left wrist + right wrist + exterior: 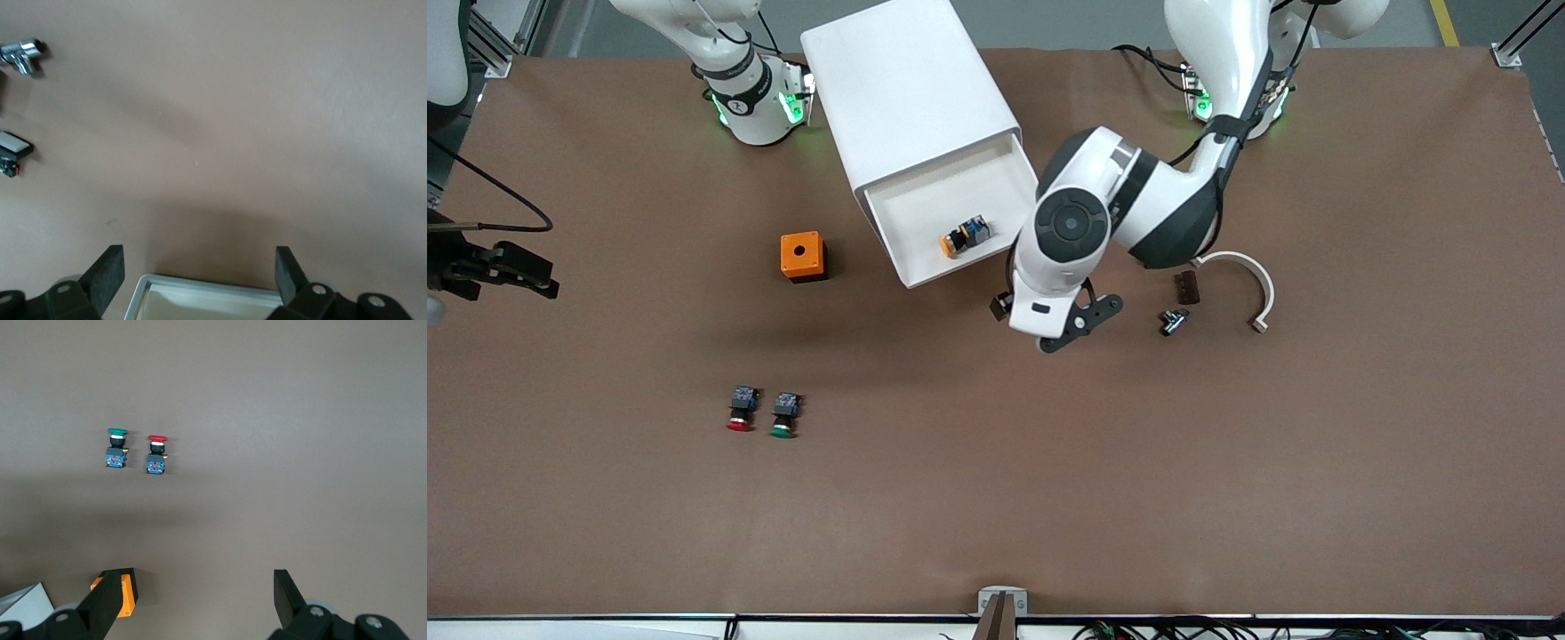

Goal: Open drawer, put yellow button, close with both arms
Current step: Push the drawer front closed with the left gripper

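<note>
The white cabinet (907, 89) stands between the arm bases with its top drawer (934, 191) pulled out. The yellow button (963, 238) lies on its side in the drawer, close to the front wall. My left gripper (1018, 302) hovers open at the drawer's front, near the corner toward the left arm's end. In the left wrist view the left gripper (198, 257) is empty, and the drawer's front rim (207, 290) shows between its fingers. My right gripper (516, 267) hangs high at the right arm's end of the table. Seen from its wrist, the right gripper (201, 577) is open and empty.
An orange box (802, 256) with a round hole sits beside the drawer. A red-capped button (740, 411) and a green-capped one (784, 416) lie nearer the camera. A chrome part (1172, 322), a brown block (1186, 287) and a white curved piece (1264, 276) lie by the left arm.
</note>
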Controlling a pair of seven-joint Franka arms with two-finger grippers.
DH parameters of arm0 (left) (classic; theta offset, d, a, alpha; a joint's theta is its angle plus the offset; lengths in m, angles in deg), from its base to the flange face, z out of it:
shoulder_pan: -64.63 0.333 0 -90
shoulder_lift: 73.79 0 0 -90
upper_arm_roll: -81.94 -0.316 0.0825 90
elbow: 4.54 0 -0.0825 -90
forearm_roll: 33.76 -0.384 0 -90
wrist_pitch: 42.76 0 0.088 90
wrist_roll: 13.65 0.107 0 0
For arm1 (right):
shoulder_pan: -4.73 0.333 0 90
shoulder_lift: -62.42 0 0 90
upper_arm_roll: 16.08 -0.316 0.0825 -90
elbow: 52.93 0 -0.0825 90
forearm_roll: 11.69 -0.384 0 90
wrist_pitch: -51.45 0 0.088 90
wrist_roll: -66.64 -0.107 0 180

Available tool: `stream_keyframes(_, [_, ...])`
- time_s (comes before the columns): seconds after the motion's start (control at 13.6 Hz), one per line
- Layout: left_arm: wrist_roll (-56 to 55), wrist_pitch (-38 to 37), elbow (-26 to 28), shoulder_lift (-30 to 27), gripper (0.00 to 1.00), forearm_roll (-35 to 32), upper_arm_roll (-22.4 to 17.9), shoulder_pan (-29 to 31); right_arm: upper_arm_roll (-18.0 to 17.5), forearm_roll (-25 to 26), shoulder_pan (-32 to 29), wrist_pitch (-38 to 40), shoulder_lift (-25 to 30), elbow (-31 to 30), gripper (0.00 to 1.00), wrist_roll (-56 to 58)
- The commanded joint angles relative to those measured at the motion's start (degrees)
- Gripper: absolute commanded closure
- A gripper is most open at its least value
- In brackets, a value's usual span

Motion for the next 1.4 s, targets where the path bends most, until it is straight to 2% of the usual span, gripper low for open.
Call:
stream_keyframes(0.0, [0.58, 0.78, 1.17, -0.35, 0.01, -1.17, -0.10, -1.68, -0.78, 1.17, -0.75, -1.17, 3.40, -3.94, 0.00, 0.83])
stream_keyframes(0.29, [0.50, 0.78, 1.17, 0.35, 0.01, -1.00, 0.07, -3.00, -0.87, 1.17, -0.75, -1.17, 4.11, -4.83, 0.00, 0.75])
stream_keyframes(1.33, [-0.73, 0.16, 1.78, 0.71, 0.01, -0.82, 8.86, -3.79, -0.78, 0.91, -0.75, -0.64, 4.29, -4.92, 0.00, 0.57])
